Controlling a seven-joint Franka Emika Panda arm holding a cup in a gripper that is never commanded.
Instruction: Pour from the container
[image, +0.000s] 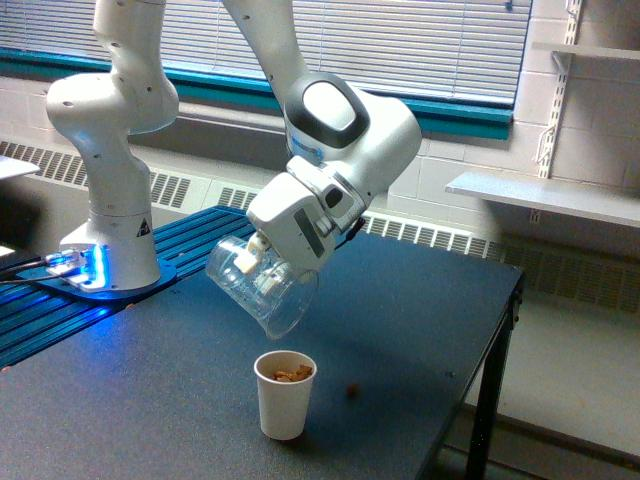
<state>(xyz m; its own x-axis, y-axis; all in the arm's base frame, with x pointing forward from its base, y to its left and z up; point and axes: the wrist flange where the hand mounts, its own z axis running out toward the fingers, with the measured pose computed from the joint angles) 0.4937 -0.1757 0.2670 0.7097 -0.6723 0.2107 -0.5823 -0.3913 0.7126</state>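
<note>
The container, a clear plastic cup, hangs tilted mouth-down toward the exterior view's right, above the table. It looks empty. My gripper is shut on it, with a white finger showing through the clear wall. Just below its mouth stands a small off-white paper cup with brown nut-like pieces inside. One brown piece lies on the dark table to the paper cup's right.
The dark table ends at an edge on the exterior view's right. The arm's white base stands on a blue ribbed plate at the left. A wall shelf hangs at the right.
</note>
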